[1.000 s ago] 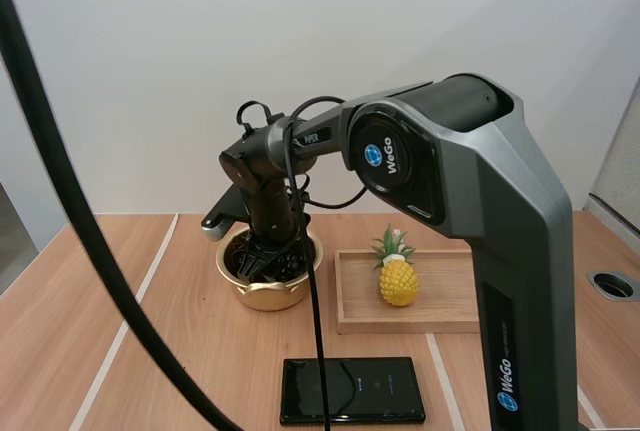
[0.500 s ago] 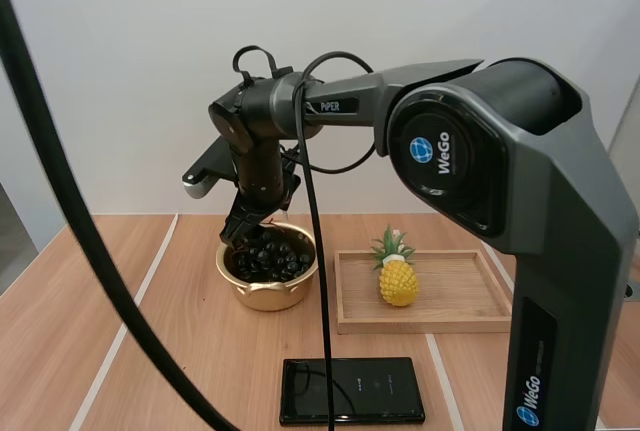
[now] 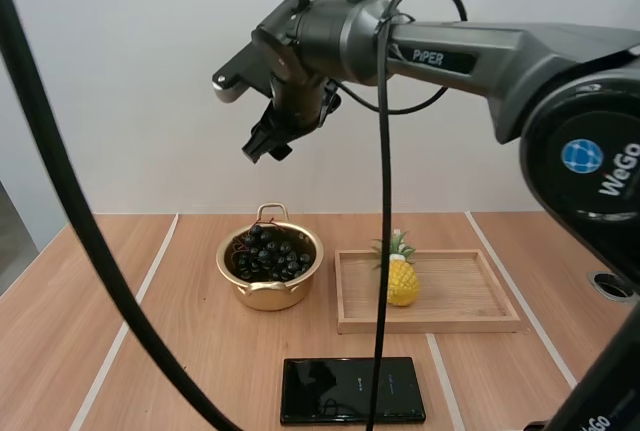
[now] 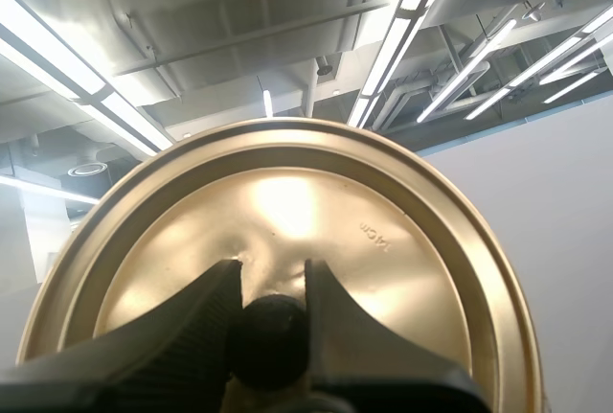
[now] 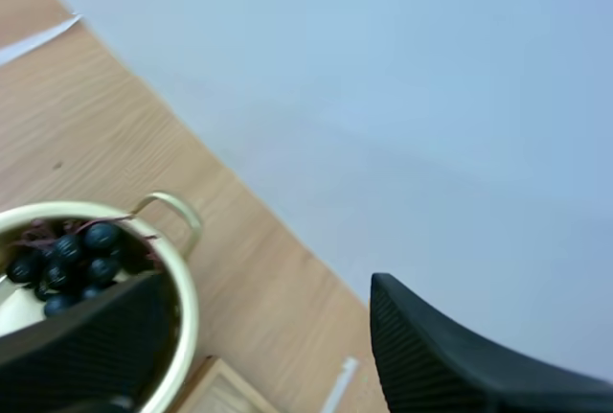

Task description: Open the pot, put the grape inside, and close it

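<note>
Lid (image 4: 383, 240) pinched, grapes (image 3: 268, 250) in pot (image 3: 268, 294) — PIPER (image 3: 441, 56), WeGo (image 3: 612, 169)

The pot (image 3: 268, 295) was gold, its grapes (image 3: 268, 253) near-black, the pineapple (image 3: 401, 283) yellow with green leaves, the lid (image 4: 383, 240) golden.

Pot (image 3: 268, 296) and lid (image 4: 402, 269) shiny gold metal; grapes (image 3: 268, 253) glossy dark; tray (image 3: 470, 296), table (image 3: 180, 351) matt wood grain; near slab (image 3: 352, 389) glossy black.

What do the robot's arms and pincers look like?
The right arm is dark grey and rounded, with white PiPER lettering and a round blue WeGo badge. The right pincer and the left pincer each have two black wedge-shaped fingers with ribbed inner faces.
</note>
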Controlling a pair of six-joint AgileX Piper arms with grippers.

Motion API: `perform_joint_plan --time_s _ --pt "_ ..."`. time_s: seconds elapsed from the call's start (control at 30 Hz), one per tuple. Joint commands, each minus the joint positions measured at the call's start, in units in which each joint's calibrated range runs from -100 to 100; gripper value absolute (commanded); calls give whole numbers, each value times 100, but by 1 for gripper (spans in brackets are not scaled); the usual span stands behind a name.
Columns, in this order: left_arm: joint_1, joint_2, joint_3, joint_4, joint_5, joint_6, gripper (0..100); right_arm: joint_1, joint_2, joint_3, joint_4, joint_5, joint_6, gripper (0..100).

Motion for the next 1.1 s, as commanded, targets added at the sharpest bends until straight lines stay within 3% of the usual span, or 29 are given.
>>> perform_joint_plan --time_s 0.0,0.1,0.3,0.5,0.9,0.93,1.07 --pt "13 105 -33 -9 -165 -47 0 -181 -500 -37 -49 -281 125 100" --pt "13 148 -33 -9 -165 -47 0 -422 -848 -178 13 -438 279 100" --pt "13 240 -33 101 -129 -47 0 -925 -1320 -1106 747 -383 290 100" --pt "13 489 -33 714 -47 -120 0 -1302 -1584 -2060 1117 364 290 100" --pt "13 873 627 795 194 -508 0 -1483 -2338 -2160 1321 1254 290 100" --pt "13 889 763 782 128 -508 0 -1483 -2412 -2160 1321 1316 290 94" --pt "13 941 1363 700 -59 -508 0 -1483 -2676 -2160 1321 1674 318 0"
